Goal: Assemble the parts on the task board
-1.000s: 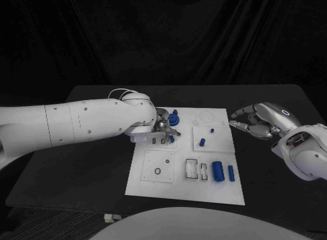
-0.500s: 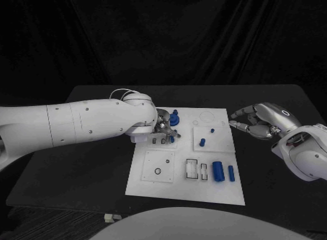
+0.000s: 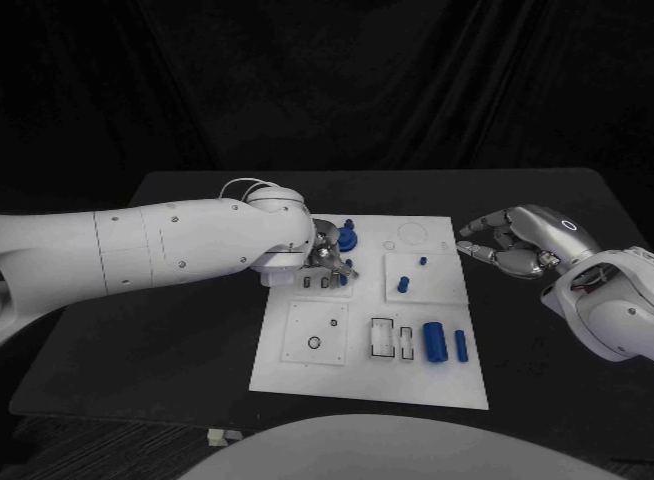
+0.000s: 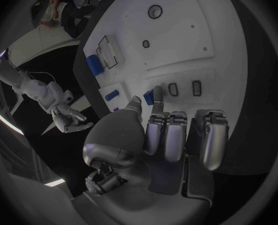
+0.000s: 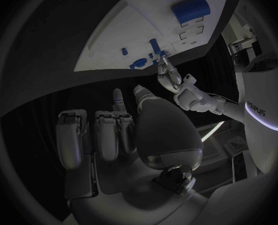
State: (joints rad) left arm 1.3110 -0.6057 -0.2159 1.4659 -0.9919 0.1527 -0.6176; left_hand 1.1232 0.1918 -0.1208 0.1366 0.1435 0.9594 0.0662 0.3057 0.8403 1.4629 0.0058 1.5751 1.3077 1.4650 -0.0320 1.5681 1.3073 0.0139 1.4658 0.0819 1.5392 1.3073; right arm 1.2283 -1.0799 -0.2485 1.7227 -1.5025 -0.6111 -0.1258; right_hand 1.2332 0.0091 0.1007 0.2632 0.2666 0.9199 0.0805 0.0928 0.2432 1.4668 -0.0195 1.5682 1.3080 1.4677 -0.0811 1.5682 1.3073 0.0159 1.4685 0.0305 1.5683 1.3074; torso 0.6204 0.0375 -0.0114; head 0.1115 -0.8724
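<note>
The white task board (image 3: pixel 306 368) lies mid-table. My left hand (image 3: pixel 324 256) hovers over its far left corner. In the left wrist view the thumb and a finger pinch a small blue part (image 4: pixel 149 98) just left of two small dark slots (image 4: pixel 173 89) in the board (image 4: pixel 195 45). A larger blue part (image 3: pixel 347 238) stands beside that hand. My right hand (image 3: pixel 519 242) hangs off the board's right edge, fingers curled in on nothing. A blue cylinder (image 3: pixel 435 341), a blue bar (image 3: pixel 461 345) and a small blue peg (image 3: pixel 404 284) lie on the board's right half.
White framed pockets (image 3: pixel 392 338) and a round hole (image 3: pixel 316 342) mark the board's near half. The black table (image 3: pixel 154 330) stretches wide to the left of the board. In the right wrist view the board (image 5: pixel 114 35) and the left hand (image 5: pixel 171 76) lie ahead.
The left hand has shifted very slightly over the board's far left corner, still pinching the small blue part. The right hand has stayed put.
</note>
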